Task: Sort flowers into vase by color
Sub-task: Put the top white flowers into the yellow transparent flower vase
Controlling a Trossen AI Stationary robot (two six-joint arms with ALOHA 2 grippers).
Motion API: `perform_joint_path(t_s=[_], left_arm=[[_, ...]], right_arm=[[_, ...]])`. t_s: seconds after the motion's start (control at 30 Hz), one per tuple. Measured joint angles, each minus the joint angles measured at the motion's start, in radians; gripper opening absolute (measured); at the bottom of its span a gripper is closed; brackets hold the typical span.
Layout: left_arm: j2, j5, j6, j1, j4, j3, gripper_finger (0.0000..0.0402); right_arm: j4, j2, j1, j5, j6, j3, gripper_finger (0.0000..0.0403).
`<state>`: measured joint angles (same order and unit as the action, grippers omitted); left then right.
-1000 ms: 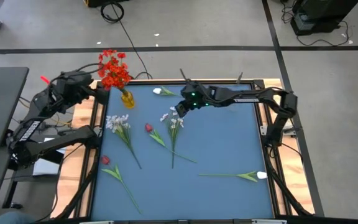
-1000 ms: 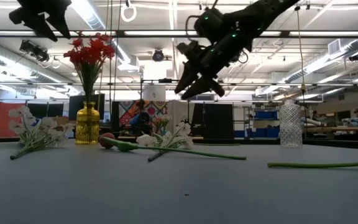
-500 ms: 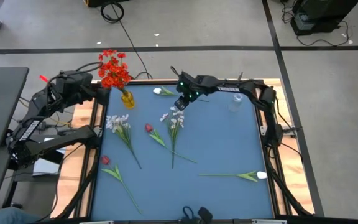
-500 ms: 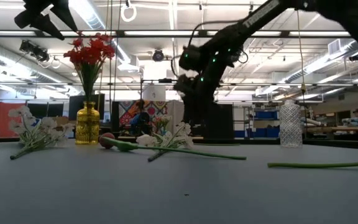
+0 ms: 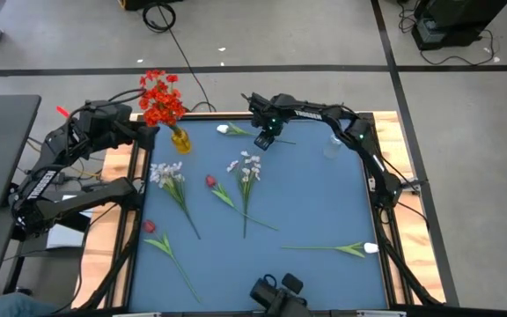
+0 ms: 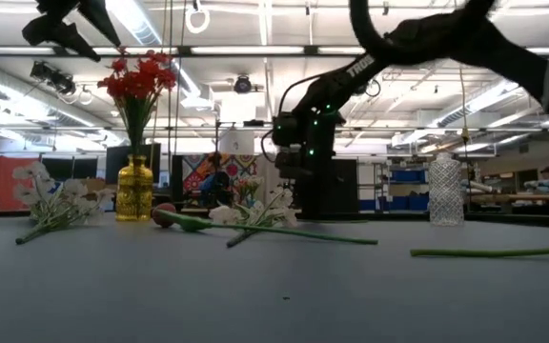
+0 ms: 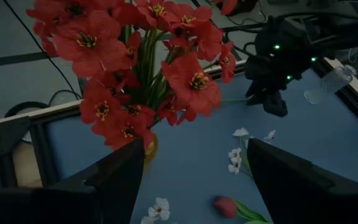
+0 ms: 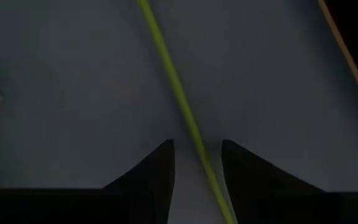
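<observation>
Currently, near edge: a white-bloomed flower [image 5: 337,249] lies flat at the near right; a red-budded flower [image 5: 164,246] lies at the near left. Both untouched.
Middle of table: a white spray [image 5: 171,180] on the left, a red bud stem [image 5: 217,189] beside it, and a second white spray [image 5: 247,185] just right of that, all lying loose on the blue mat [image 5: 315,198].
Far left: yellow vase [image 5: 180,139] holding the red blooms [image 5: 160,99], so the red group looks partly sorted.
Far right: a clear glass vase [image 5: 333,145], empty as far as can be seen.
Left gripper [image 7: 194,165]: parked off the far-left corner by the yellow vase, fingers spread wide, holding nothing.
Right gripper [image 5: 263,139]: low over the far-centre of the mat, above the white flower [image 5: 236,130] lying there; its fingers stand partly apart, straddling the green stem [image 8: 178,102] without clamping it.
Step in hand: picking up the far white flower, by my reading.
Next move calls for: dropping that last bit, closing on the thin stem squarely, then lifting and carrying it right to the clear vase.
</observation>
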<state>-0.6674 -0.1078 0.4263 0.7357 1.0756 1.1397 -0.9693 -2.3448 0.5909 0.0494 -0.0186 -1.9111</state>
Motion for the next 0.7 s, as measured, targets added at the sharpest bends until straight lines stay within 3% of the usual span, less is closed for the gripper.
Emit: perform_joint_path(t_s=[0.7], left_arm=[[-0.058,0.000,-0.070,0.000,-0.020,-0.001,0.0291]], right_arm=[[-0.121,-0.009,0.076,0.028,0.172,-0.014,0.0108]])
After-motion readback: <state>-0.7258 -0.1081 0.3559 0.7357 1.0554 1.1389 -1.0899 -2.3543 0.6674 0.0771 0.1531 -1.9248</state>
